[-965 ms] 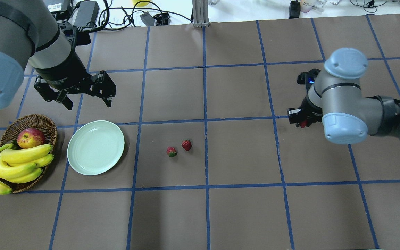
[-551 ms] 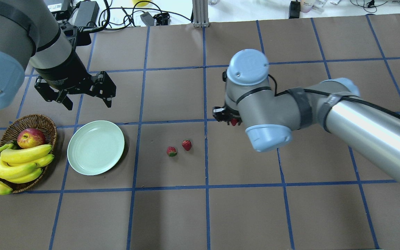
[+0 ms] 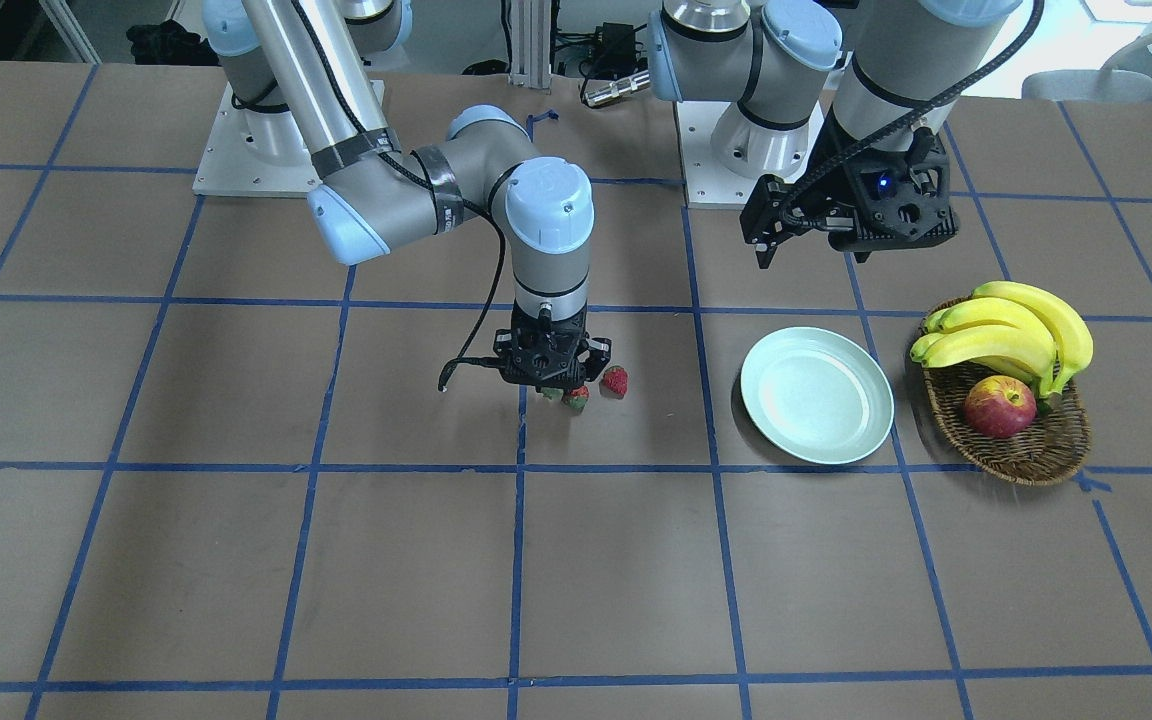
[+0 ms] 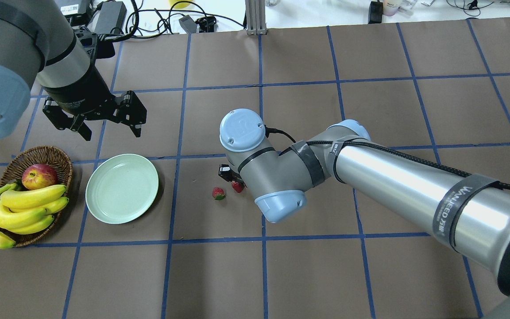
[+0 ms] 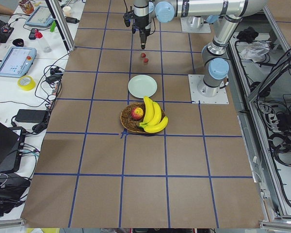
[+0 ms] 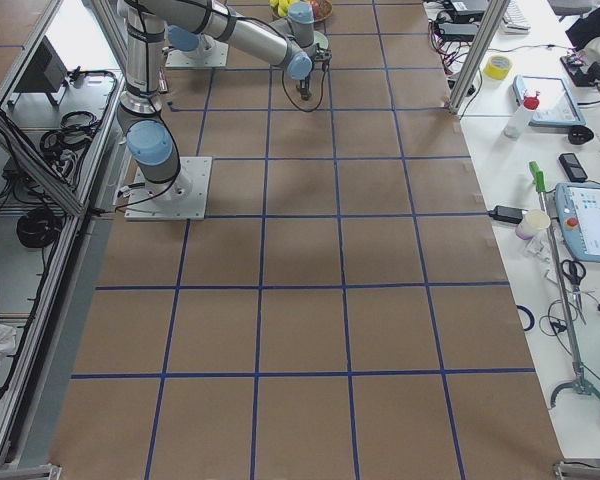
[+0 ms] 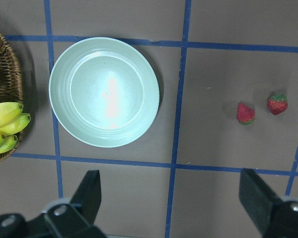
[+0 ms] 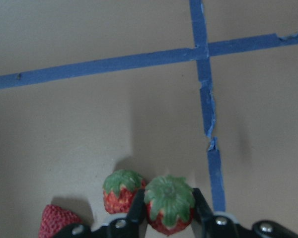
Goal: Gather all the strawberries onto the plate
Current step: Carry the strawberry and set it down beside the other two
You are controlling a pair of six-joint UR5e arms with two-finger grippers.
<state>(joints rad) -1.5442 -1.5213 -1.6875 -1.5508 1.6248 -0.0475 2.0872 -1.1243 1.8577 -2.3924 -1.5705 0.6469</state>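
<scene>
The main risk is at the lower middle of the right wrist view, where the right arm's jaws are clenched on one strawberry (image 8: 169,206), gripped at its sides with the green cap facing the camera. It hangs low and just beside a second strawberry (image 4: 237,186) lying on the table (image 4: 308,274), with a third strawberry (image 4: 218,193) a little further toward the plate. I cannot tell whether the held berry is clear of the table surface. If the arm heads for the plate at this height, the jaws or the held berry could clip the two loose ones and send them rolling, so I judge a lift should come first. The berry is small, rounded and probably soft, so it could slip out on a fast swing or bruise under a hard pinch. The plate (image 4: 122,188), at centre left of the overhead view, is shallow and has nothing on it. A berry dropped from high up could bounce or roll over its low rim. The left arm's jaws are spread wide with nothing in them, hovering just above the plate in that view, so the incoming right arm may crowd them. At the far left, the wicker basket (image 4: 42,150) holds an apple (image 4: 39,176) and a bunch of bananas (image 4: 25,206) that overhangs its rim.
</scene>
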